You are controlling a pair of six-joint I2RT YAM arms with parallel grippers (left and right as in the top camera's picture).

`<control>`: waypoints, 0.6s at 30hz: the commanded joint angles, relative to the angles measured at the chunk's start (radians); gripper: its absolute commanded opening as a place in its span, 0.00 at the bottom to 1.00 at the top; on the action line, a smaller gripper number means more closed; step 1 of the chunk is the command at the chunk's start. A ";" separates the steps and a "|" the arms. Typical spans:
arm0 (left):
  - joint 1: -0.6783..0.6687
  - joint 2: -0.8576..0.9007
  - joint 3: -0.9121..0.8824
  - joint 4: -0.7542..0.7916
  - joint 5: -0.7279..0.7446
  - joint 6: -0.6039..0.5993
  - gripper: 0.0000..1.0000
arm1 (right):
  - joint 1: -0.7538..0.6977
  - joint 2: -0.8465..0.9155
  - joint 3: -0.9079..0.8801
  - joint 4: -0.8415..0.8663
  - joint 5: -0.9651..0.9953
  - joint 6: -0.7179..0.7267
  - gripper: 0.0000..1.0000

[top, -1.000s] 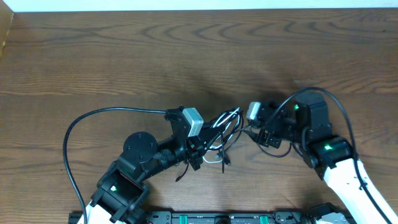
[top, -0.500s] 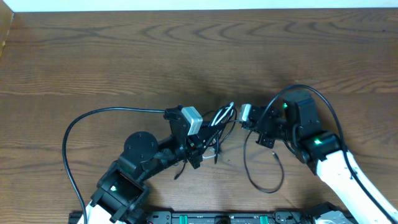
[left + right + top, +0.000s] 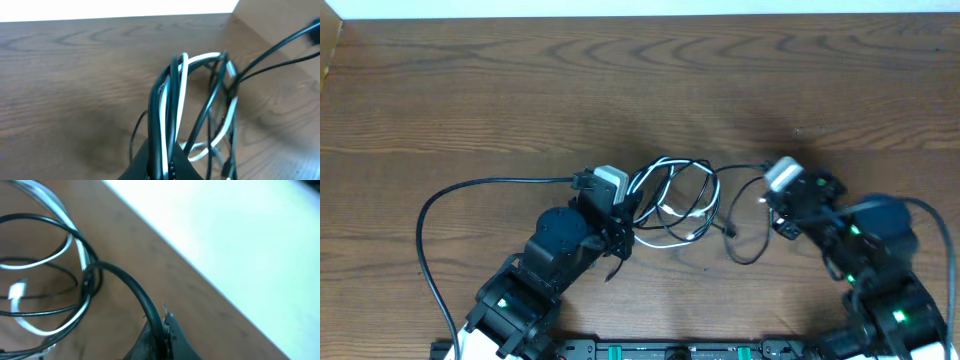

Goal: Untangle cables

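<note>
Two hands hold the tangle from opposite sides. The left hand (image 3: 623, 220) is pressed together on a sheaf of several strands of the cables (image 3: 670, 195), black ones together with the white cable (image 3: 704, 203). These rise from between its fingers and fan into overlapping loops just ahead of it. In the left wrist view the loops appear to stand off the surface (image 3: 520, 90). The right hand (image 3: 160, 336) pinches a single black strand (image 3: 125, 282), which arcs away from its fingertips toward the same loops. The bundle lies between the two hands, nearer the left one, and a slack bight of black cord hangs beside the right hand. The thick arm wire (image 3: 470, 188) sweeping out behind the left hand is no part of the tangle. The cords are judged light, springy and smooth-jacketed: they should slide over one another readily, hold their curved shape, and catch mainly at crossings and at the plug ends, which are too small here to pick out with certainty. Hard pulling would likely tighten the crossings. The better hold is on one strand alone, close to where it leaves the sheaf or near its free end.
</note>
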 commanded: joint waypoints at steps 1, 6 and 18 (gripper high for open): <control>0.003 -0.011 0.018 -0.001 -0.050 -0.009 0.08 | -0.041 -0.051 0.007 -0.012 0.058 0.060 0.01; 0.003 -0.012 0.018 -0.005 -0.053 -0.009 0.08 | -0.093 -0.056 0.007 -0.073 0.102 0.122 0.01; 0.003 -0.012 0.018 -0.023 -0.064 -0.010 0.08 | -0.175 -0.056 0.007 -0.179 0.188 0.414 0.23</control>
